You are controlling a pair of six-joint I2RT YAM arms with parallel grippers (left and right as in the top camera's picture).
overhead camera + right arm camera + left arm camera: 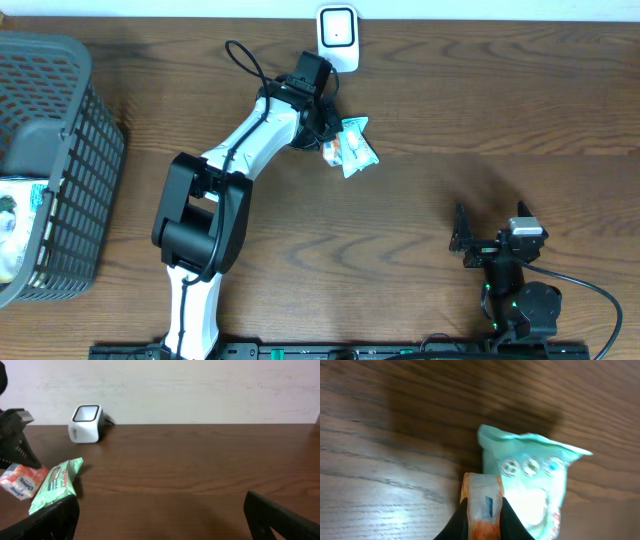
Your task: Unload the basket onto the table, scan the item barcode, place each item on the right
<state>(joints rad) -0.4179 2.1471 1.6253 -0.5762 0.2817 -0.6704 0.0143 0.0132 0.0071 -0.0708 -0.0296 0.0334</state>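
1. The left gripper is clamped on an orange-white packet near the scanner; no barcode can be made out.
2. A teal pack just beside it is blurred, its lower edge cut off.
3. The right gripper, well apart, gapes empty.

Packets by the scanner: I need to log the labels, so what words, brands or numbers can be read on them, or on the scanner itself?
Mint-green plastic packet: print along its face, too blurred to read.
Orange-and-white plastic packet: blue mark, too blurred to read.
White box-shaped scanner: no text visible.
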